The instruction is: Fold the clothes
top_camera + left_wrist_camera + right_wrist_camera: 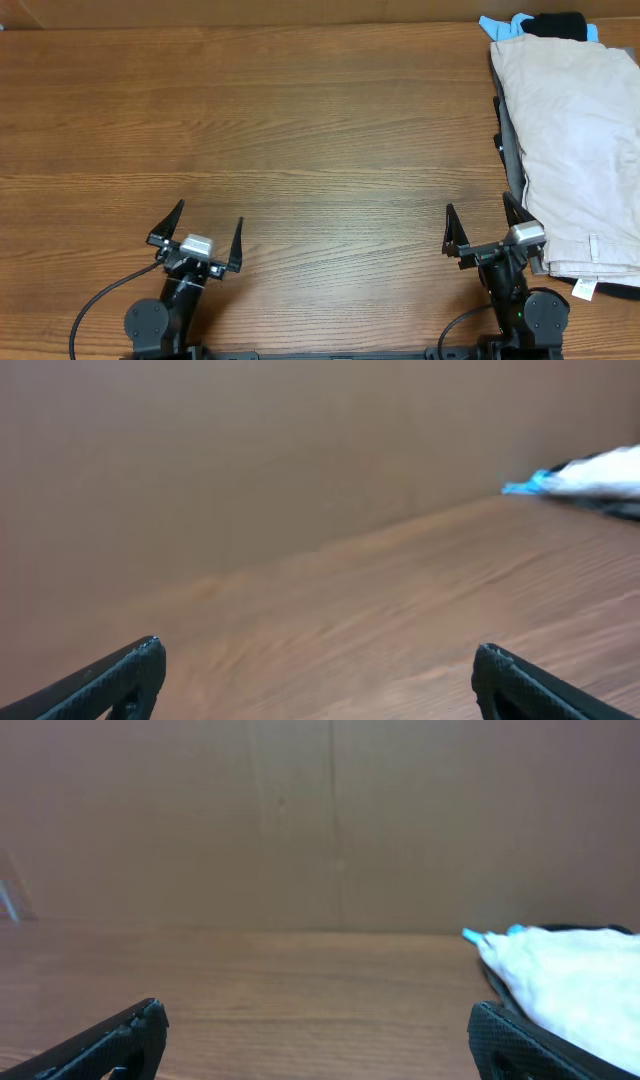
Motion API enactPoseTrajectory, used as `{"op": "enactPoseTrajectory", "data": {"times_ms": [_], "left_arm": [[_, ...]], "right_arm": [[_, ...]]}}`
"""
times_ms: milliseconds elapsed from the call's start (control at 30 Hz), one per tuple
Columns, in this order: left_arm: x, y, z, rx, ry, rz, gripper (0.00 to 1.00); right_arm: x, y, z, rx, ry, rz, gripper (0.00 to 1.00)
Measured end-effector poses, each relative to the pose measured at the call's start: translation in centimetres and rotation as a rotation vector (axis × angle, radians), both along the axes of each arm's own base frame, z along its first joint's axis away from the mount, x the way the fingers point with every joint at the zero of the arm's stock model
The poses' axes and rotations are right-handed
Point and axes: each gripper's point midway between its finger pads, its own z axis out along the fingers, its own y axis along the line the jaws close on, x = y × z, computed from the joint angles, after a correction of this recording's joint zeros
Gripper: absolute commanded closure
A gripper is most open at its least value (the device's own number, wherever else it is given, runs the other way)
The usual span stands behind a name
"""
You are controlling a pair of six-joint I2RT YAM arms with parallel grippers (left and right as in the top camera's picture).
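Observation:
The beige clothes point(575, 150) lie as a folded stack along the table's right edge, with a waistband and a small white label tag point(582, 289) at the near end. They show as a pale heap in the right wrist view point(570, 985) and far off in the left wrist view point(600, 472). My left gripper point(203, 228) is open and empty at the front left, far from the clothes. My right gripper point(483, 225) is open and empty at the front right, its right finger beside the stack's near left corner.
A grey garment point(510, 140) peeks out under the beige stack's left side. A light-blue piece point(497, 26) and a black piece point(560, 24) lie at the stack's far end. The wooden table point(300, 130) stretches left of the stack. A brown wall point(300, 820) stands behind.

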Motion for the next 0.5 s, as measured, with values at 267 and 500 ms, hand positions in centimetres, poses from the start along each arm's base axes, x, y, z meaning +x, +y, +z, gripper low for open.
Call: {"op": "enactPoseTrajectory", "data": {"times_ms": [267, 500], "left_arm": [[-0.4, -0.9, 0.3, -0.03, 0.016, -0.059, 0.0], [-0.1, -0.9, 3.0, -0.053, 0.114, -0.056, 0.0]], "right_arm": [[-0.2, 0.4, 1.2, 0.043, -0.038, 0.029, 0.0], [-0.5, 0.3, 2.9, 0.061, -0.044, 0.029, 0.0]]}}
